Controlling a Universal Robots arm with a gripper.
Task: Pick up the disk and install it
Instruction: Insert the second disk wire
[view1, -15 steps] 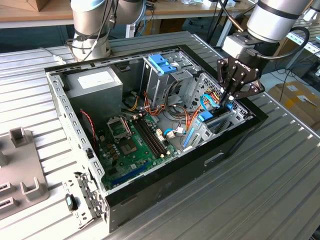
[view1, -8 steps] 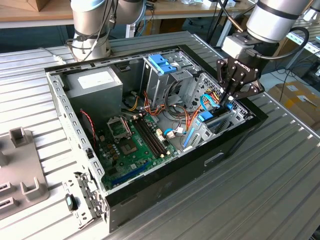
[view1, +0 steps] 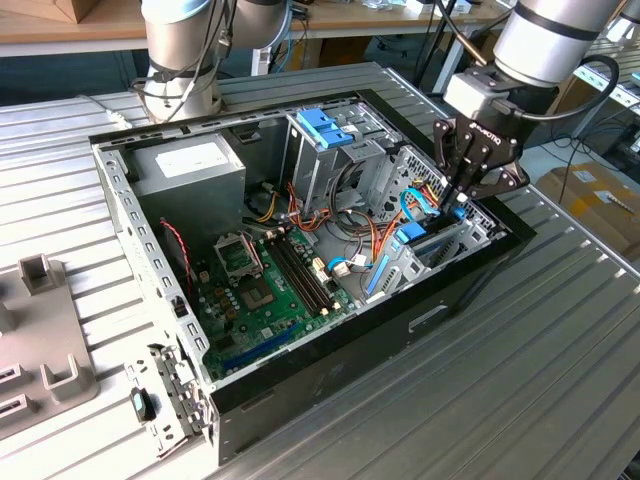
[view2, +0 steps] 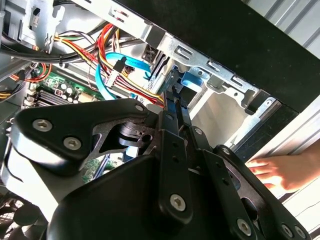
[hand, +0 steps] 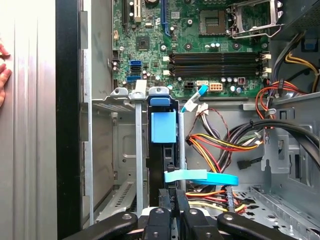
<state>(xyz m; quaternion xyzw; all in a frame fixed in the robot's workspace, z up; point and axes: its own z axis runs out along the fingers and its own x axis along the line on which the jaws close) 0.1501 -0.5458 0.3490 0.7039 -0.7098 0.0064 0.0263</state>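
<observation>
Black gripper (hand: 172, 212), fingers pressed together, is beside blue-framed grey disk (hand: 163, 150) standing edgewise in the open computer case's (view1: 330, 370) metal bay, exterior view's right.

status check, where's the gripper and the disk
Gripper down inside the case's drive bay, fingers closed. Disk on edge in the bay slot. Flat blue cable crossing near the fingertips.

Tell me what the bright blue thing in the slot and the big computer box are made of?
The blue carrier around the disk looks like plastic: smooth, evenly coloured, with a soft matte shine. The computer case looks like bare sheet metal: dull grey, thin folded edges with punched holes. Its outside wall is glossy black, possibly painted.
</observation>
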